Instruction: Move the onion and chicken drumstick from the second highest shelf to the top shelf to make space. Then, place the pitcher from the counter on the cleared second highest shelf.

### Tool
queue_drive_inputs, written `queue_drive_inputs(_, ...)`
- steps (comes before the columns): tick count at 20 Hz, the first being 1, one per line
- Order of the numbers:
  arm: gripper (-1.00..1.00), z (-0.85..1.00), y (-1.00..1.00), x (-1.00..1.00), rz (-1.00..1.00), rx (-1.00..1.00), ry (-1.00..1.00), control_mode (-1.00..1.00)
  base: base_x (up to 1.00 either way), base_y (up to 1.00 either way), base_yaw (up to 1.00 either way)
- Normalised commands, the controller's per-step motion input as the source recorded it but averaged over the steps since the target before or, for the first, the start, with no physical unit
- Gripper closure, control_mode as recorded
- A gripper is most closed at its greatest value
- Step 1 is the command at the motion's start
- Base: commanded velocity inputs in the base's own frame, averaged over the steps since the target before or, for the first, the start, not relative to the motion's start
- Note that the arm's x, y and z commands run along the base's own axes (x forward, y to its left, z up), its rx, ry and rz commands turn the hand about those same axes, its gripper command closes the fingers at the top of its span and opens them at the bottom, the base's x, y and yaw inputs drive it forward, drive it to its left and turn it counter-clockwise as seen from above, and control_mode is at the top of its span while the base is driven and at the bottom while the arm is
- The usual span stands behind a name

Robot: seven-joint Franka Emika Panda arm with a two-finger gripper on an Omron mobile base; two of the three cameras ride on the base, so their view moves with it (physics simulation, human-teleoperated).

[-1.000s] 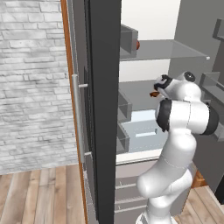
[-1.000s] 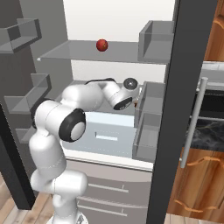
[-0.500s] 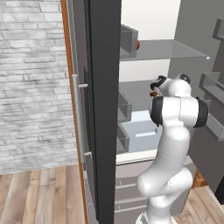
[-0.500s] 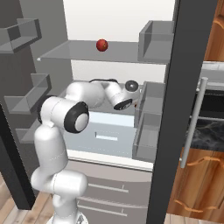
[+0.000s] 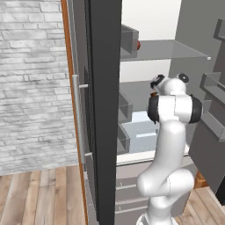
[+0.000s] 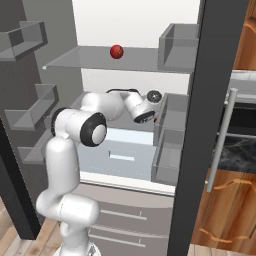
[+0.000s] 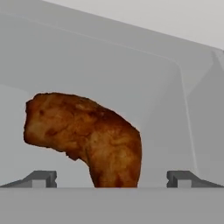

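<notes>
- Gripper (image 7: 111,178) spread wide in the hand view, the drumstick (image 7: 87,140) lying between its tips on the grey shelf (image 7: 109,78).
- Right base view: onion (image 6: 116,51) on the top shelf (image 6: 90,59); gripper (image 6: 156,119) reaches beneath it.
- Left base view: onion (image 5: 138,45) at the top shelf's far left.

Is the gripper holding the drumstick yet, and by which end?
Nothing is held. The gripper is open, its fingers spread either side of the drumstick, not touching it.
</notes>
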Motion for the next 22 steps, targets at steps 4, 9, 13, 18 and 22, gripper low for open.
queue_drive_inputs(4, -1.0, -0.13, -0.08, 0.3, 0.0, 0.0, 0.02, -1.0, 0.0, 0.0, 0.0)
queue_drive_inputs(9, -1.0, -0.32, -0.04, 0.18, 0.0, 0.0, 0.02, -1.0, 0.0, 0.0, 0.0)
queue_drive_inputs(13, -1.0, -0.48, -0.02, 0.09, 0.0, -0.01, 0.02, -1.0, 0.0, 0.0, 0.0)
queue_drive_inputs(18, 1.0, -0.76, 0.0, 0.01, 0.0, -0.05, 0.01, -1.0, 0.0, 0.0, 0.0)
queue_drive_inputs(22, 1.0, -0.91, 0.19, 0.0, 0.0, -0.07, 0.0, -1.0, 0.0, 0.0, 0.0)
